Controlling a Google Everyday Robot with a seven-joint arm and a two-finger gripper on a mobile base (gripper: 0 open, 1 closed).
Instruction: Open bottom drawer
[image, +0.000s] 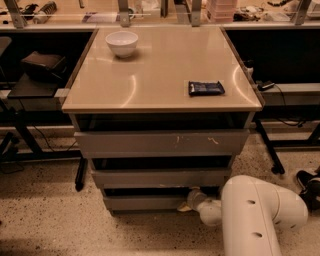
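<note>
The tan-topped cabinet (160, 97) has three grey handle-less drawers. The bottom drawer (142, 202) is the lowest, a narrow plain grey front close to the floor. The middle drawer (160, 178) and the wide top drawer with pale scratch marks (160, 143) sit above it. My gripper (189, 200) is at the right end of the bottom drawer's front, just under the middle drawer's edge. My white arm (255, 217) reaches in from the lower right.
A white bowl (122, 43) and a dark blue packet (205, 88) lie on the cabinet top. Black table legs stand on the speckled floor left (80, 172) and right (270, 150). Desks with clutter run along the back.
</note>
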